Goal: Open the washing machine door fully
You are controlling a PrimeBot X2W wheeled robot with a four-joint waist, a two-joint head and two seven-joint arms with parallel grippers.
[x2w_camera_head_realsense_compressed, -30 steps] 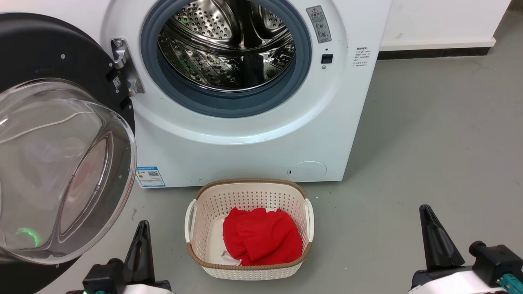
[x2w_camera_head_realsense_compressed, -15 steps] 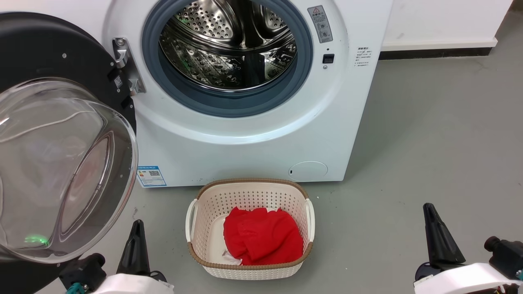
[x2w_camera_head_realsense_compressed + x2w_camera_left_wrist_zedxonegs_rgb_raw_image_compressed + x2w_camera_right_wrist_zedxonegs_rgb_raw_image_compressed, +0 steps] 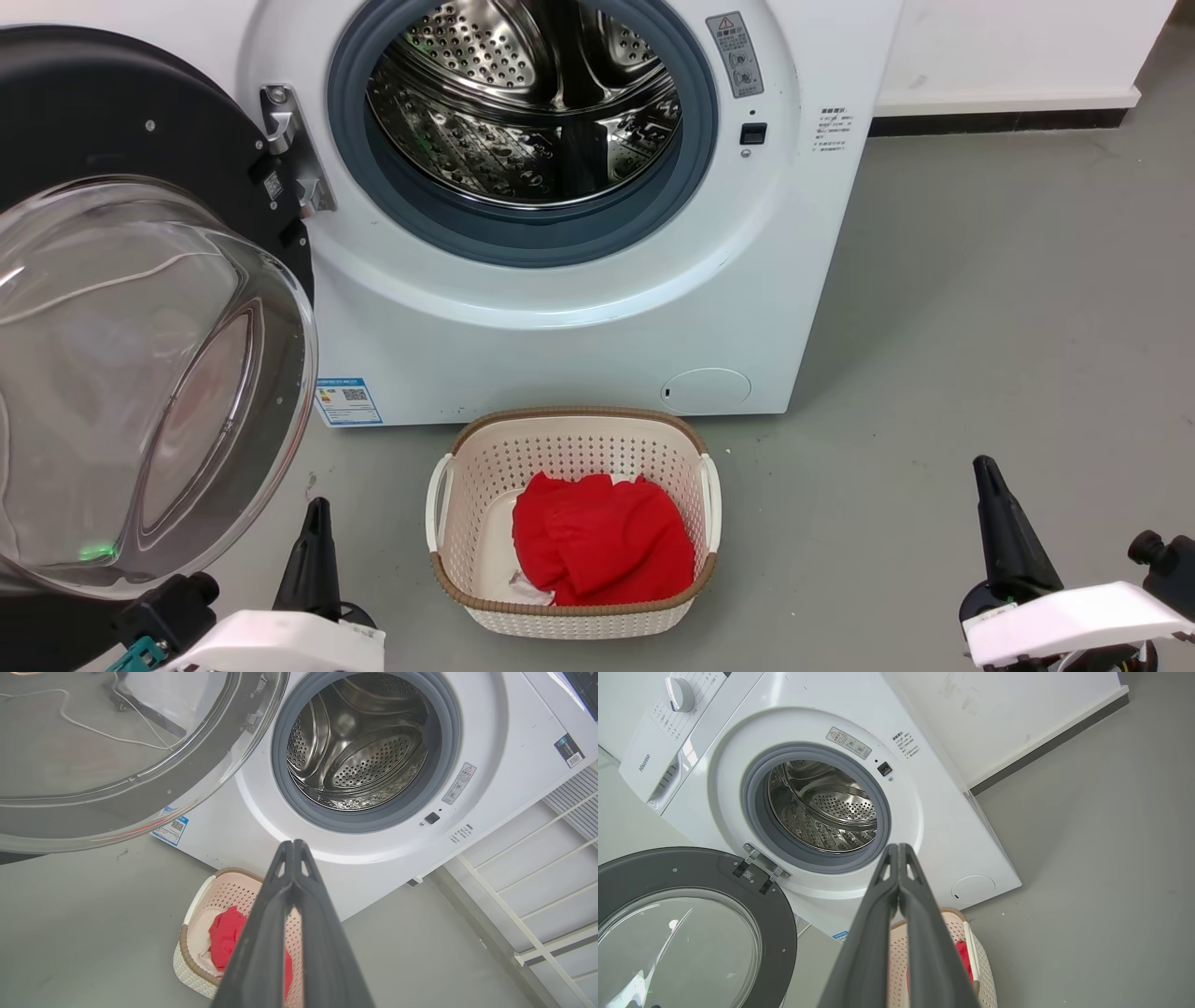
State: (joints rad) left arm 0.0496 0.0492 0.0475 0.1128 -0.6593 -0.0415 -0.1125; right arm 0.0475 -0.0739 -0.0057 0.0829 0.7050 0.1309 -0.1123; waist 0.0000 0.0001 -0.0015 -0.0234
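My left hand (image 3: 318,513), low at the head view's left: two dark fingers pressed flat together, tips pointing up, above my pale left forearm (image 3: 280,644). My right hand (image 3: 985,471), low right: fingers likewise closed tip to tip, above my right forearm (image 3: 1074,621).

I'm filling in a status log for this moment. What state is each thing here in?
washing machine door: wide open, untouched.
drum: exposed, no laundry visible.
round flap: closed.
basket: upright on the floor, red cloth inside.
left end effector: shut, empty.
right end effector: shut, empty.
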